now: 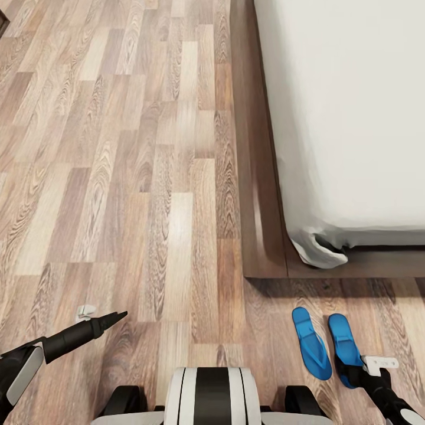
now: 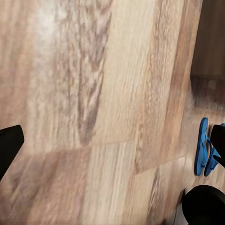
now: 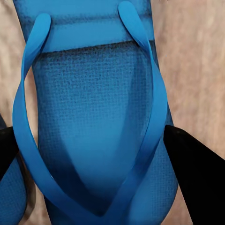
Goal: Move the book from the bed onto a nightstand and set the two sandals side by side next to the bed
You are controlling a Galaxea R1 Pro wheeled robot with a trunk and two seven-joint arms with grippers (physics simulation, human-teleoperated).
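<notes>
Right hand (image 1: 354,373) over one of two sandals (image 1: 311,342) beside bed (image 1: 265,236).

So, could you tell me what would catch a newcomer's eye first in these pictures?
The two blue sandals lie side by side on the wood floor, just off the bed corner. The right pincer is down at the right-hand sandal, its strap between the dark fingers.
</notes>
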